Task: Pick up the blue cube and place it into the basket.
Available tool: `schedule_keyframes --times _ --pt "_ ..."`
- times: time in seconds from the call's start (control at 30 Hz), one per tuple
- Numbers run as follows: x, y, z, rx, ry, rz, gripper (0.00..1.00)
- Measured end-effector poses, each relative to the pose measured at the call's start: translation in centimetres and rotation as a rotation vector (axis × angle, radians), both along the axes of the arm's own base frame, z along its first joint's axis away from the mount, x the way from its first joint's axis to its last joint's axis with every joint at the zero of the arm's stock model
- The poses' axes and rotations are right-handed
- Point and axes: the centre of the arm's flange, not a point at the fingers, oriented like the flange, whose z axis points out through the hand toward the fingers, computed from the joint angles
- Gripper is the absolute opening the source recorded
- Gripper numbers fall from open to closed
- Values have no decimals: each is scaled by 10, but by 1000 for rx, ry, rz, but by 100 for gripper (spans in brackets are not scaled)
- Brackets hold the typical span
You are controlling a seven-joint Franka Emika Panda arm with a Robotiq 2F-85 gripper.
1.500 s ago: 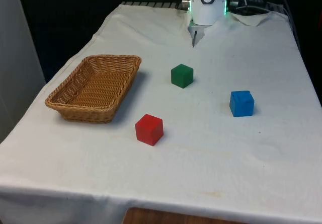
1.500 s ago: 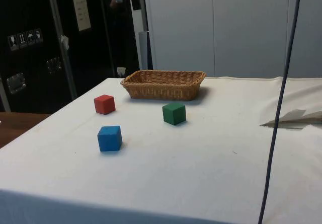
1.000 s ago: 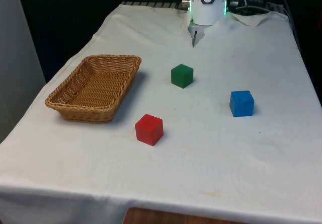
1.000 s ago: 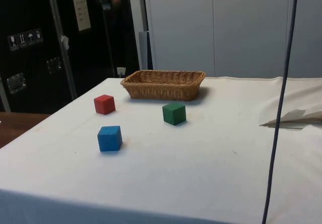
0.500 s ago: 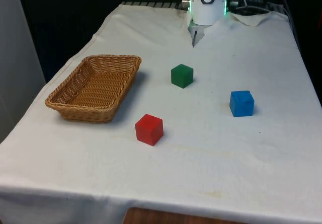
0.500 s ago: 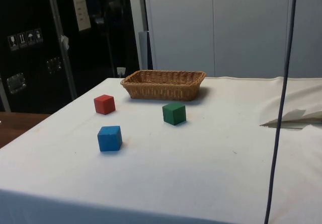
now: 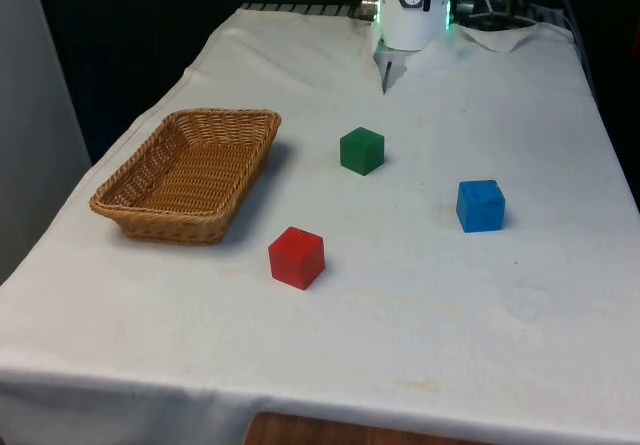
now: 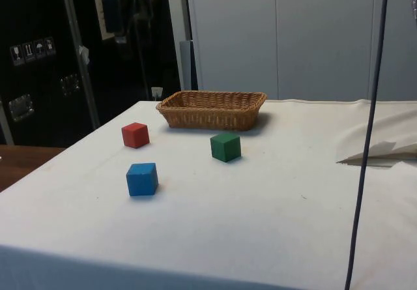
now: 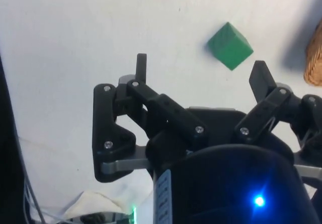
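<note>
While the gripper (image 9: 201, 70) hangs high over the white cloth (image 7: 420, 295), its two black fingers (image 9: 141, 67) stand well apart with nothing between them. Seen from the wrist, the green cube (image 9: 230, 46) lies on the cloth beyond the fingertips, and a sliver of the basket (image 9: 314, 58) shows at the edge past it.

On the table, the blue cube (image 7: 480, 205) sits flat on the cloth toward the front view's right, well apart from everything else. From the side it is the cube (image 8: 142, 178) nearest that camera, resting alone on bare cloth. Nothing touches it.

The green cube (image 7: 361, 151) stands nearer the robot's end, between the blue cube and the basket as the front view has it, and clear of both. From the side it sits (image 8: 225, 146) just before the basket's long wall, with a gap between them.

The red cube (image 7: 296, 257) lies toward the front camera, near the basket's closer corner but not touching it. In the side view it is (image 8: 135, 135) off to one side of the basket's end.

The basket (image 7: 190, 170) is a shallow oblong of woven wicker on the front view's left, upright, with nothing in it. Its rim (image 8: 212, 98) shows whole from the side.

A fold of cloth (image 8: 384, 152) is rucked up near the robot's end.
</note>
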Motion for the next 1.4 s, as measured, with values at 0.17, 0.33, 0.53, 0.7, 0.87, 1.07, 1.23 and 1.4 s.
schedule_keyframes --times 0.17,0.33,0.53,0.7,0.87,1.07,1.23,1.4 --pt "0 7 -12 0 -29 20 100" --pt "1 7 -20 3 -44 25 100" --pt "1 7 -39 16 -74 36 100" --pt "2 9 -48 22 -85 43 100" --pt "3 10 -57 28 -97 48 100" --pt "6 14 -69 35 -101 56 100" --pt "5 17 -68 36 -102 59 100" --pt "4 23 -70 35 -99 67 100"
